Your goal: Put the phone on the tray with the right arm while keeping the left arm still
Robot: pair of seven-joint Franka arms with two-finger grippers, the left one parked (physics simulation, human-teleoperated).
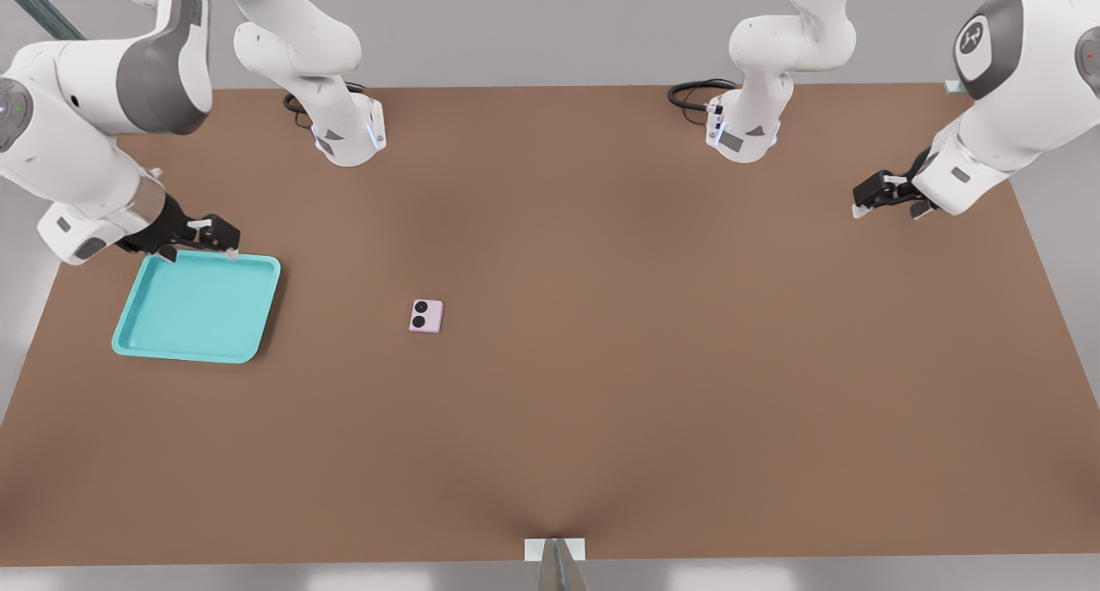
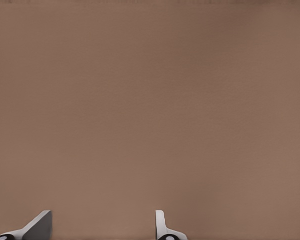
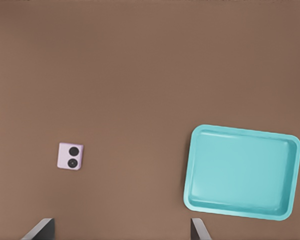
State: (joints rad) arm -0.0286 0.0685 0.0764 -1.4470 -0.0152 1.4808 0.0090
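Observation:
The pale pink phone [image 1: 426, 316] lies flat on the brown table, lenses up, left of centre in the front view. It also shows in the right wrist view as the phone [image 3: 70, 156]. The turquoise tray [image 1: 198, 309] sits empty at the front view's left, well apart from the phone; the wrist view shows the tray [image 3: 242, 172] too. My gripper [image 1: 215, 237] hangs above the tray's far edge, open and holding nothing. In the wrist view the gripper [image 3: 122, 232] shows only as two spread fingertips [image 3: 41, 229].
Two white arm bases [image 1: 348, 131] [image 1: 743, 127] with black cables stand at the table's far edge. The parked arm [image 1: 988, 144] hangs over the front view's right side. A small white mount [image 1: 554, 550] sits at the near edge.

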